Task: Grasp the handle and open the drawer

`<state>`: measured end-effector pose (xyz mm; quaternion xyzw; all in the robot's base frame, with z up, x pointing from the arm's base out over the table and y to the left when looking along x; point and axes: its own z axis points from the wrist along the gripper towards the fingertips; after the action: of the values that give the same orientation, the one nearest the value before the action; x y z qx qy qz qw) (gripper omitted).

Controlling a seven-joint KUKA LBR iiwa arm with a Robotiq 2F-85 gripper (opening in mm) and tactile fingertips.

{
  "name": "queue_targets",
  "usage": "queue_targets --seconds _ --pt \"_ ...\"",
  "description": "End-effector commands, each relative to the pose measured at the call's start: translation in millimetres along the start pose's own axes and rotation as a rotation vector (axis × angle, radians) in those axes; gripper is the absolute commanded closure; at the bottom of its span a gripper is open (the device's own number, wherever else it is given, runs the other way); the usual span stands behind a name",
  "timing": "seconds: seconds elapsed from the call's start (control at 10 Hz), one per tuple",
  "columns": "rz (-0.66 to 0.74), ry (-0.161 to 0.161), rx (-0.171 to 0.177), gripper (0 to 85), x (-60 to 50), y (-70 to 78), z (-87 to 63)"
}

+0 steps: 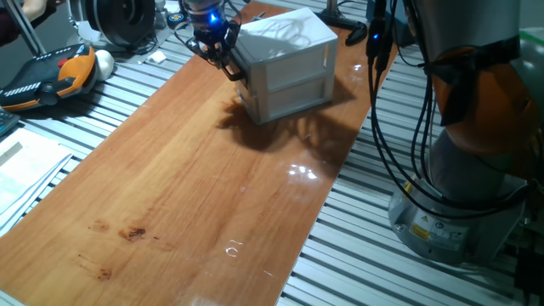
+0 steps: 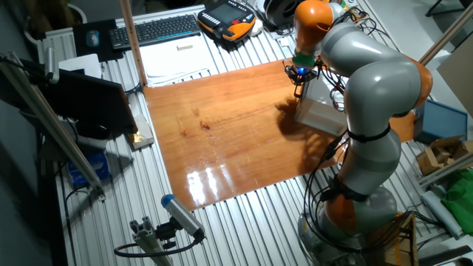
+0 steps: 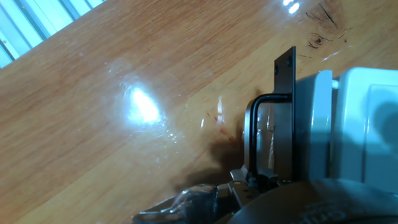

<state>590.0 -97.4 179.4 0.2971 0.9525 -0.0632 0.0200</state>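
The white box housing point(image 1: 285, 64) stands at the far end of the wooden board point(image 1: 195, 187); it also shows in the other fixed view point(image 2: 320, 112). My gripper point(image 1: 228, 61) is pressed up to the box's left face, also seen in the other fixed view point(image 2: 301, 80). In the hand view the black U-shaped handle point(image 3: 252, 134) stands out from the drawer front point(image 3: 311, 124), close to the right of a metal finger part point(image 3: 186, 202) at the bottom edge. The handle's lower end meets the finger area. How the jaws stand is not clear. In both fixed views the handle is visible.
An orange and black teach pendant point(image 1: 51, 76) lies at the back left. Black cables point(image 1: 382, 127) hang beside the robot base point(image 1: 476, 170) at the board's right edge. A keyboard point(image 2: 155, 29) lies beyond the board. Ribbed aluminium table point(image 1: 357, 255) surrounds the board.
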Motion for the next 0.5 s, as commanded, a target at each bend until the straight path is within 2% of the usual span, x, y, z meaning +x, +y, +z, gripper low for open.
queue_targets --seconds 0.0,0.4 --pt "-0.002 0.002 0.0 84.3 0.2 0.8 0.5" --pt "-0.002 0.002 0.004 84.3 1.5 3.2 2.0"
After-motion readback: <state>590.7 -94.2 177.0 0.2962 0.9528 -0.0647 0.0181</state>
